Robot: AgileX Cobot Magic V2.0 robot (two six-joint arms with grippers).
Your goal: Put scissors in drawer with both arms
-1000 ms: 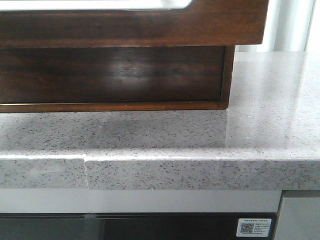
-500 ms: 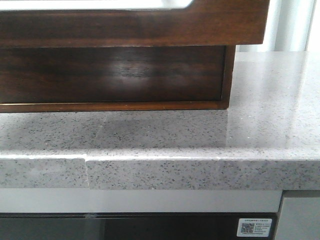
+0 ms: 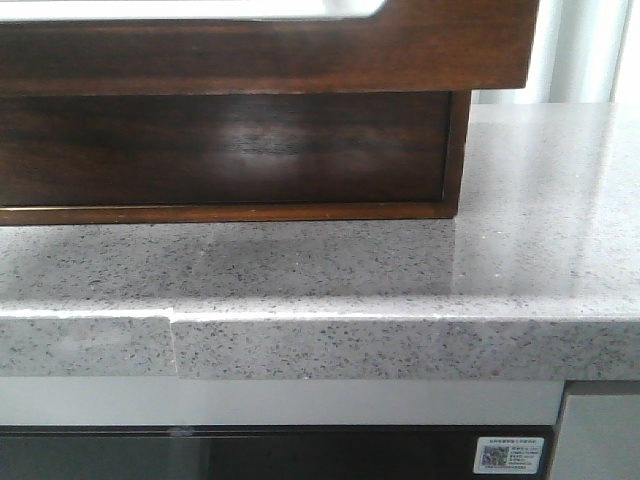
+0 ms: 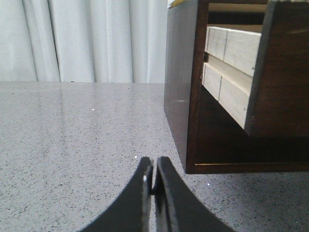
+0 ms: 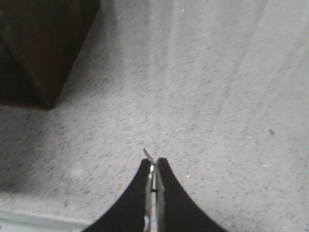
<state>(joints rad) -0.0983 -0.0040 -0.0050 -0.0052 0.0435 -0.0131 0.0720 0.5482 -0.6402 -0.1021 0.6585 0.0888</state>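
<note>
Speckled grey stone makes up the table (image 3: 540, 220), whose thick front edge runs across the front view with a vertical seam (image 3: 172, 345) in it toward the left. Below that edge sits a pale strip and a dark glossy panel carrying a small white sticker (image 3: 511, 455) with a code on it. White curtains (image 4: 87, 38) hang behind the table in the left wrist view.

On the table stands a dark-brown wooden cabinet (image 3: 455, 150). Its upper drawer (image 3: 400, 50) is pulled out toward the camera, so the glossy front overhangs the recessed lower panel (image 3: 230, 145); a pale patch with a rounded corner (image 3: 340, 8) shows along the drawer's top edge. From the left wrist view the cabinet's side wall (image 4: 179, 82) is seen, with the drawer's light wooden side boards (image 4: 231, 67) sticking out behind its dark front (image 4: 282, 67).

The left gripper (image 4: 154, 176) sits low over the table, just beside the cabinet's near corner, its black fingers (image 4: 140, 193) pressed together with nothing visible between them. The right gripper (image 5: 152, 174) hovers over bare table, with the cabinet's corner (image 5: 43, 53) off to one side. Its fingers (image 5: 140, 193) are clenched too, and a thin metallic sliver (image 5: 147, 154) pokes out between the tips; I cannot tell what it is. No scissors are recognisable in any view.
</note>
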